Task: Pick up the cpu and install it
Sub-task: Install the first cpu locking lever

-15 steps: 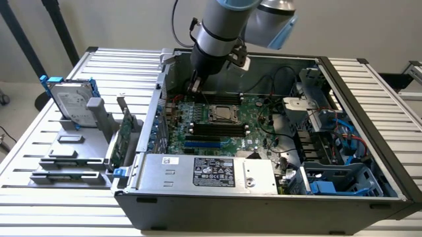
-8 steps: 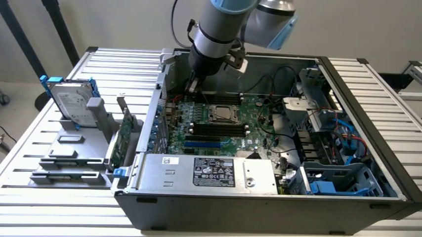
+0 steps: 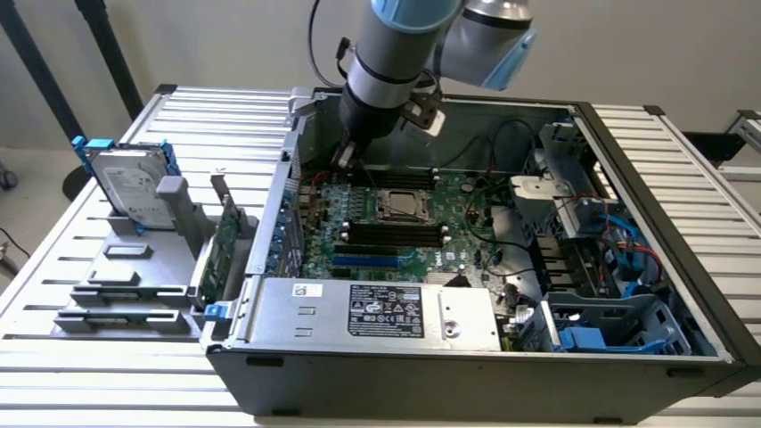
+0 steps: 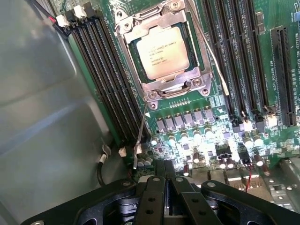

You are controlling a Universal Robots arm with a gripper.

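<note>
The cpu is a small square chip with a silver-grey lid. It lies flat inside the metal socket frame on the green motherboard, also seen as the cpu in the exterior view. My gripper hangs over the board's far corner toward the exterior view's left, a short way from the socket. In the wrist view the gripper has its black fingers pressed together with nothing between them. A thin socket lever runs from the frame toward the gripper.
Black memory slots flank the socket, and the grey case wall stands close beside them. A power supply spans the near side of the case. Cables and drive bays crowd the exterior view's right. A hard drive with blue rails stands in a grey holder outside the case.
</note>
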